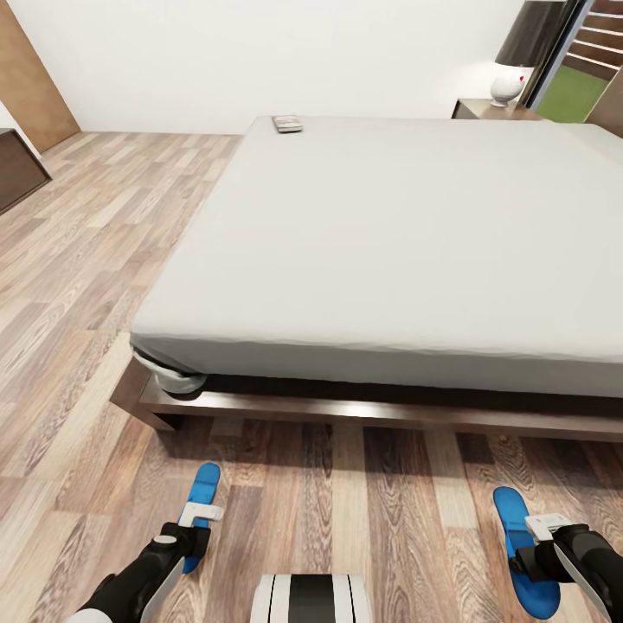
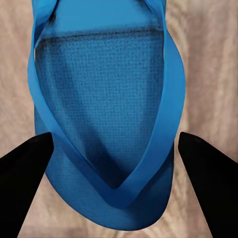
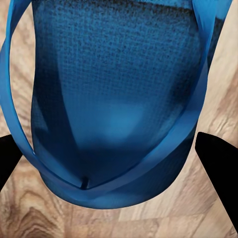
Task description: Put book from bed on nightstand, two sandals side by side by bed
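Held above the floor [image 1: 95, 285] before the bed [image 1: 389, 234]: two sandals, left sandal [image 1: 202, 495] and right sandal [image 1: 526, 554], well apart, not yet paired. Left gripper [image 2: 119, 163] and right gripper [image 3: 114, 163] each holding one, jaws closed on the sole, already lifted. Book [image 1: 287, 124] untouched at the far mattress corner.

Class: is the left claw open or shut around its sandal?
Shut: the left claw's fingers grip either side of the blue sandal.

Two sandals, left sandal [image 1: 201, 506] and right sandal [image 1: 526, 554], are held well apart above the floor [image 1: 363, 510] before the bed [image 1: 389, 251].
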